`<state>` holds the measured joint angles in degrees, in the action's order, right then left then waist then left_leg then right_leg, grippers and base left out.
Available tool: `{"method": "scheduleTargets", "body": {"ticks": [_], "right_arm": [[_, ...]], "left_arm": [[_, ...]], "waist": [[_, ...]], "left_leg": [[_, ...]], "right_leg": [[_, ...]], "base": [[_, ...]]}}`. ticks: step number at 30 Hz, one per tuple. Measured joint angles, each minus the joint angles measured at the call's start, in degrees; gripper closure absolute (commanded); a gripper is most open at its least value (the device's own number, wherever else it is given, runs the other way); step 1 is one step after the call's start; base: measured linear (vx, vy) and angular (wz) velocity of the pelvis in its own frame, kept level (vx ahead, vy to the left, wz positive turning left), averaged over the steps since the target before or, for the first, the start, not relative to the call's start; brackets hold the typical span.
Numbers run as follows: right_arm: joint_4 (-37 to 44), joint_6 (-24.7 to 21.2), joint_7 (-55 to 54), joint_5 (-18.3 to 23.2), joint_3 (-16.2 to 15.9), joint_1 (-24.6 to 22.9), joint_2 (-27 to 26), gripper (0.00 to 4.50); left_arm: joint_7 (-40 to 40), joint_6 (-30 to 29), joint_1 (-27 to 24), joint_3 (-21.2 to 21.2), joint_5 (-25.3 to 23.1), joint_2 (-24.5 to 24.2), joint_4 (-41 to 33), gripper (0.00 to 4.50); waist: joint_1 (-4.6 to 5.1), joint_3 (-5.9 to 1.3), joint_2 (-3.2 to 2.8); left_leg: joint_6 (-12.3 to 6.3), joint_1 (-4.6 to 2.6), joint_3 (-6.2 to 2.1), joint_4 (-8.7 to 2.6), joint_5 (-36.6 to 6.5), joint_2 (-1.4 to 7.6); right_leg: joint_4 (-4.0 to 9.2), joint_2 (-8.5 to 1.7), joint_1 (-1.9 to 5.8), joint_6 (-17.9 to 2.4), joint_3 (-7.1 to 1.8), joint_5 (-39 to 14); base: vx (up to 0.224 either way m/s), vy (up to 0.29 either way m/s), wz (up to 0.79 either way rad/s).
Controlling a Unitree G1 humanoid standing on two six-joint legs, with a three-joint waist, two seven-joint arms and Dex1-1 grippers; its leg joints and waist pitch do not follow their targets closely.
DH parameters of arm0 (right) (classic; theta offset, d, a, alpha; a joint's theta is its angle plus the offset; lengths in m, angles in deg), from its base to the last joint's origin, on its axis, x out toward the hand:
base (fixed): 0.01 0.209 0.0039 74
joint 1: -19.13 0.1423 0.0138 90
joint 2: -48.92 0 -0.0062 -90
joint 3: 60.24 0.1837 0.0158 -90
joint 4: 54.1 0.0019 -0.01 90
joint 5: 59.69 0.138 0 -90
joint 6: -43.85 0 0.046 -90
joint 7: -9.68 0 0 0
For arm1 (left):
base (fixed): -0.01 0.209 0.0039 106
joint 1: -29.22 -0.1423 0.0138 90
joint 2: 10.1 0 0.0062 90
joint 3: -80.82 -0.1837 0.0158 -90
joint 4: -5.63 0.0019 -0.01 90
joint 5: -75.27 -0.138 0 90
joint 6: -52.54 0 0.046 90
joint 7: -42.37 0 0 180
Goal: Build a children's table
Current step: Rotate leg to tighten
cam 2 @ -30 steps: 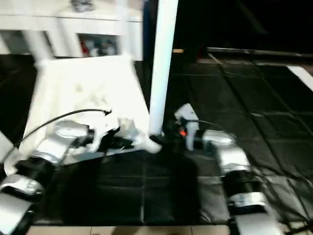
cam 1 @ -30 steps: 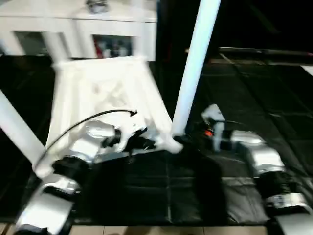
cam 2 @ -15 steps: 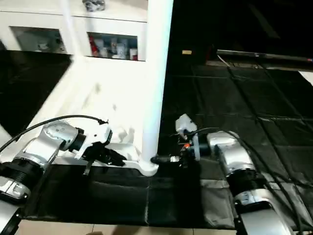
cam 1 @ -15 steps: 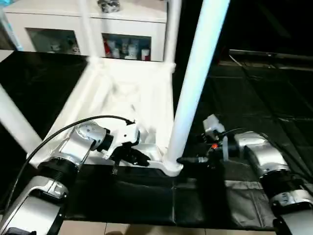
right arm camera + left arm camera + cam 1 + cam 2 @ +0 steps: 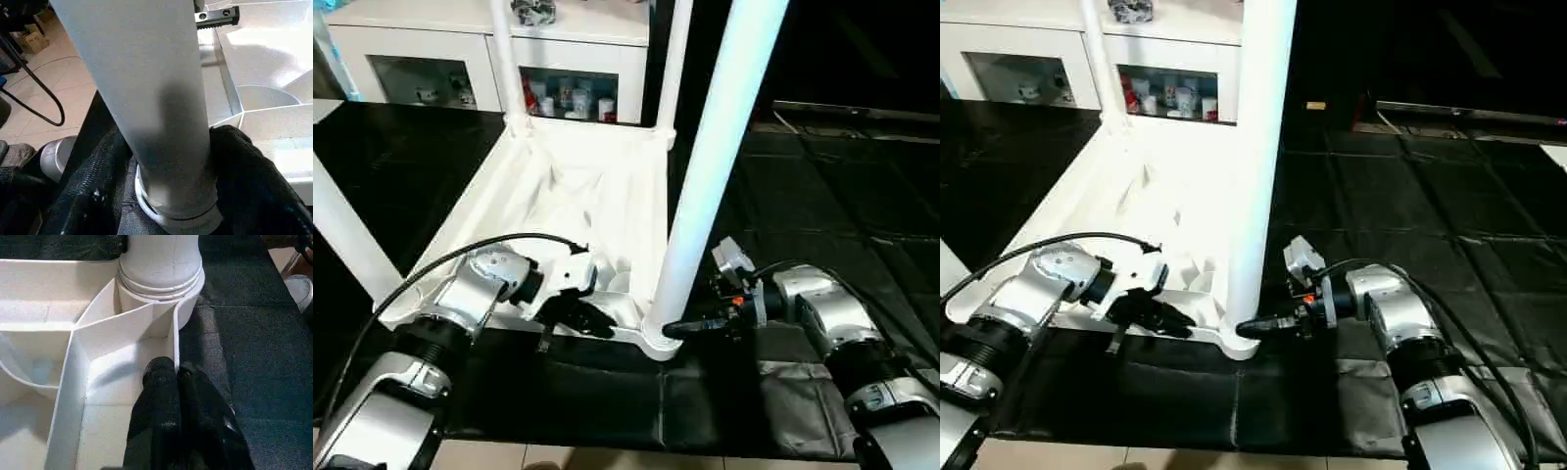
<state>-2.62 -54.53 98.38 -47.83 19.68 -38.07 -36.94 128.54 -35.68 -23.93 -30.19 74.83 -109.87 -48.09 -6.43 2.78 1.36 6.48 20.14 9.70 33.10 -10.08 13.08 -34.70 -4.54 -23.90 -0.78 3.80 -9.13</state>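
The white children's table (image 5: 578, 196) lies upside down on the black mat with its ribbed underside up and four legs standing in the corner sockets. The near right leg (image 5: 715, 166) rises tall in front of me. My left gripper (image 5: 592, 323) is shut on the table's near rim wall, one finger (image 5: 159, 382) inside it and one outside, a short way from that corner socket (image 5: 161, 279). My right gripper (image 5: 677, 330) is shut on the near right leg (image 5: 156, 98) just above its socket, with a black finger (image 5: 102, 186) on each side.
A white cabinet with glass doors (image 5: 578, 59) stands behind the table. The black mat (image 5: 822, 196) stretches away to the right, and a strip of light floor (image 5: 607, 455) runs along its near edge. A black cable (image 5: 440, 269) loops over my left forearm.
The table has turned and come nearer to me on the mat. Both grippers keep their places, the left on the rim and the right at the foot of the leg.
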Motion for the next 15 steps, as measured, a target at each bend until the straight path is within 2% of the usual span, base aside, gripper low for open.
{"method": "scheduleTargets", "body": {"ticks": [5,11,13,15], "right_arm": [[0.2,0.0,-0.5,0.0,0.2,-0.1,-0.2,2.41],[3.1,-1.6,-7.0,0.4,3.0,-3.1,-1.3,2.46],[4.9,-2.8,-12.1,0.2,4.5,-4.5,-2.2,2.46],[7.0,-4.7,-21.7,-0.8,7.2,-5.7,-4.6,2.46]], "left_arm": [[-0.5,-0.4,0.2,0.1,-0.1,0.5,0.2,4.5],[-5.2,-5.2,0.5,1.2,-1.0,2.2,0.5,4.5],[-8.6,-7.5,0.5,2.2,-1.7,3.5,0.5,4.5],[-14.7,-10.8,0.8,3.5,-2.7,5.9,1.4,4.5]], "waist": [[0.03,0.0,-0.01],[0.19,-0.03,-0.06],[0.54,-0.03,-0.06],[1.42,-0.07,-0.11]], "left_leg": [[0.01,-0.05,0.0,0.05,0.0,0.0],[0.02,-0.13,0.0,0.08,0.0,-0.01],[0.02,-0.18,-0.01,0.07,0.0,-0.02],[0.02,-0.28,-0.05,0.07,0.0,-0.08]], "right_leg": [[-0.1,0.0,0.01,0.0,-0.01,0.0],[-0.23,-0.01,0.13,0.3,-0.06,-0.2],[-0.25,-0.01,0.26,0.3,-0.07,-0.2],[-0.21,-0.01,0.35,0.4,-0.06,-0.2]], "base": [[0.0,0.0,0.0],[0.0,0.0,0.0],[0.0,0.0,0.0],[0.0,0.0,0.0]]}}
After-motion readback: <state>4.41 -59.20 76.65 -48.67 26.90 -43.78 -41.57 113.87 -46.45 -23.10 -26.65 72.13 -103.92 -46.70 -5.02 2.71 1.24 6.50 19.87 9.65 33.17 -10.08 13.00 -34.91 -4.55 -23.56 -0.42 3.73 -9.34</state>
